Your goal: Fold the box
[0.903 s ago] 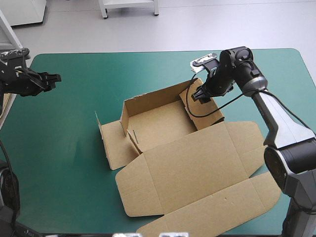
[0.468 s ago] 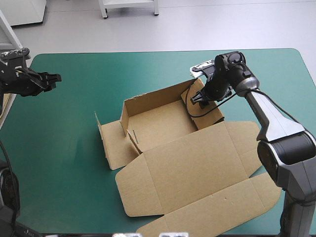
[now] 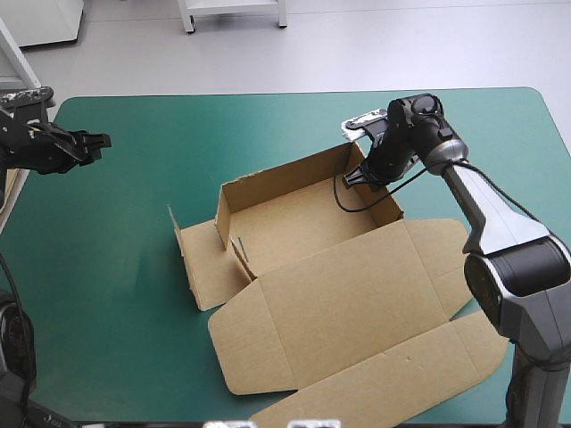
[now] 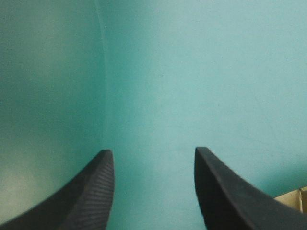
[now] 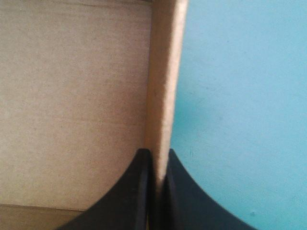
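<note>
Since the earlier frame, the side wall [image 5: 165,72] I grip has straightened from its inward lean and now stands nearly upright at the right end of the tray, and my right pincer [image 3: 357,176] has come down a little. That pincer is clamped on the wall's top edge. The right wrist view shows its black fingers [image 5: 136,191] meeting in a narrow arch with the thin sheet pinched between them, one finger inside the tray and the other over the cover. The box [image 3: 303,267] lies at the middle of the desk [image 3: 116,294]. It is a cut sheet of brown corrugated board, matte, faintly ribbed, with paler raw edges. Its far half forms a shallow open tray with the back and right walls raised. The left flap [image 3: 201,263] lies out on the cover, and the broad lid [image 3: 357,330] with its notched tabs lies flat toward the near edge. The desk wears a smooth teal-green cover [image 4: 192,72] with rounded corners, and pale grey floor [image 3: 357,45] shows beyond the far edge. My left pincer [image 3: 100,140] hangs near the far left corner, well apart from the box, its fingers standing apart over bare cover. Only the left wrist view catches a small corner of brown board [image 4: 293,199] beside that pincer, too little to tell what it belongs to. Only the high view takes in the whole box.
</note>
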Controlling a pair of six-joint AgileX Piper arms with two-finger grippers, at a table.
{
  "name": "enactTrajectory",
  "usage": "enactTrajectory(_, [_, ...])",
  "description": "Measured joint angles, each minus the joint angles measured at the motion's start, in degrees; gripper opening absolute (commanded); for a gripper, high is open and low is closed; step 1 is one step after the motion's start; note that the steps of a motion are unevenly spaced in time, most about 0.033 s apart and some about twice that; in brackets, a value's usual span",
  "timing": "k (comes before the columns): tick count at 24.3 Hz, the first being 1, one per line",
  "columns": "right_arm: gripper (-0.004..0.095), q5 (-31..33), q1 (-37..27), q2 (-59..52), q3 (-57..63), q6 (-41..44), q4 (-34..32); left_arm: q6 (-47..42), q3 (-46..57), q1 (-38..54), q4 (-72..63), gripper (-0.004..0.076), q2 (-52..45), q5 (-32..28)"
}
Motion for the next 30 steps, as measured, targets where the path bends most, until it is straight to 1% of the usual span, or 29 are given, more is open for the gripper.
enactTrajectory(6, [-0.0017, 0.0, 0.0, 0.0, -0.4, 0.7, -1.0, 0.1, 0.0, 0.0, 0.0, 0.0375, 0.0, 0.5])
enactTrajectory(9, [-0.0017, 0.6, -0.3, 0.1, -2.5, 0.8, -1.6, 0.3, 0.0, 0.0, 0.0, 0.0375, 0.0, 0.7])
enactTrajectory(14, [-0.0017, 0.9, -3.8, 0.0, -8.0, 0.8, -1.4, 0.8, 0.0, 0.0, -0.4, 0.0367, 0.0, 0.9])
enactTrajectory(16, [-0.0017, 0.9, -8.4, -1.3, -9.3, 0.6, 0.6, 1.2, 0.0, 0.0, -1.7, 0.0349, 0.0, 0.7])
enactTrajectory(17, [-0.0017, 0.8, -11.7, -3.1, -9.7, 0.2, 2.7, 1.7, 0.0, 0.0, -2.9, 0.0339, 0.1, 0.5])
enactTrajectory(18, [-0.0017, 0.8, -13.7, -4.2, -9.8, -0.1, 4.5, 2.2, 0.0, 0.0, -3.7, 0.0316, 0.3, 0.5])
enactTrajectory(19, [-0.0017, 0.8, -17.4, -6.4, -10.0, -1.3, 8.7, 3.3, 0.0, 0.0, -5.3, 0.0304, 1.0, 0.4])
enactTrajectory(23, [-0.0017, 0.8, -25.5, -12.6, -10.3, -3.4, 18.5, 6.3, 0.0, 0.0, -11.0, 0.0263, 3.1, 1.4])
enactTrajectory(25, [-0.0017, 0.8, -27.3, -16.7, -10.3, -4.1, 21.2, 9.5, 0.0, 0.0, -16.6, 0.0263, 4.5, 2.5])
enactTrajectory(28, [-0.0017, 0.8, -27.3, -21.5, -10.3, -5.6, 25.0, 15.0, 0.0, 0.0, -25.9, 0.0263, 6.9, 4.3])
enactTrajectory(30, [-0.0017, 0.8, -27.3, -24.0, -10.4, -5.8, 26.3, 17.6, 0.0, 0.0, -30.6, 0.0263, 8.8, 6.3])
